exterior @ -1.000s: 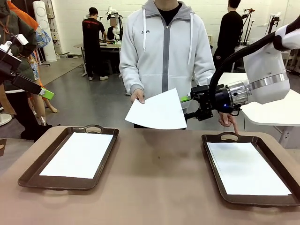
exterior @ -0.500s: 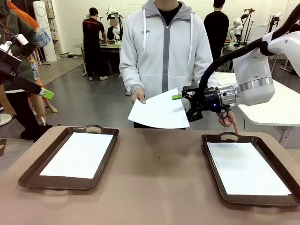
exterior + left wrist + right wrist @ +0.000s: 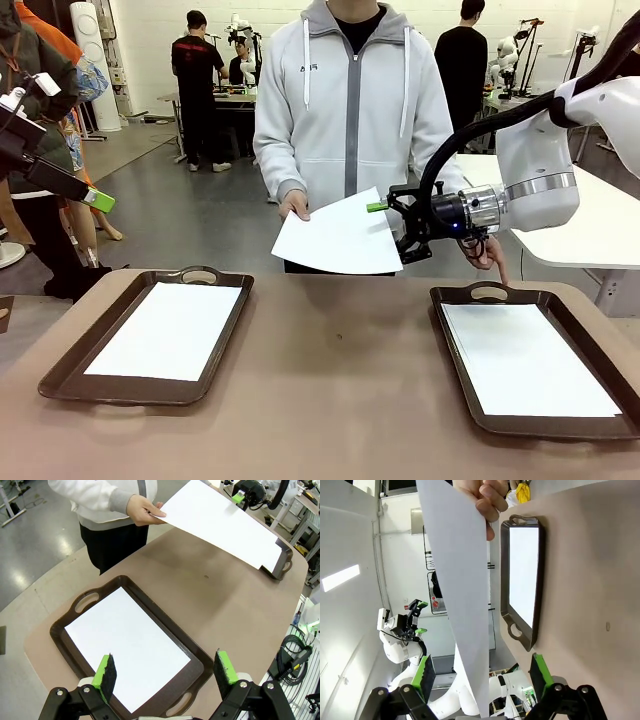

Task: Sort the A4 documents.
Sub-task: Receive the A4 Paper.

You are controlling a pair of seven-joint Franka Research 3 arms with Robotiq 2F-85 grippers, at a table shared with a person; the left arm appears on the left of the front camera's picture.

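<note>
A person's hand (image 3: 293, 207) holds one white A4 document (image 3: 338, 240) in the air over the table's far edge. My right gripper (image 3: 392, 232) is open at that sheet's right edge, one finger above it and one below. In the right wrist view the sheet (image 3: 465, 580) runs down between the spread green pads (image 3: 423, 674), and my right gripper (image 3: 482, 672) has not closed on it. Another sheet (image 3: 170, 330) lies in the left dark brown tray (image 3: 70, 365). One more (image 3: 525, 360) lies in the right tray (image 3: 445, 300). My left gripper (image 3: 165, 665) hangs open high above the left tray (image 3: 70, 630).
The person stands at the far side in a pale hooded jacket. Their other hand (image 3: 492, 258) points a finger down at the right tray's far handle. Brown tabletop (image 3: 340, 400) lies bare between the trays. Other people and benches are far behind.
My right gripper has moved left from beside the held sheet until its open fingers straddle the sheet's right edge. The sheet shifted slightly. The left arm has stayed still.
</note>
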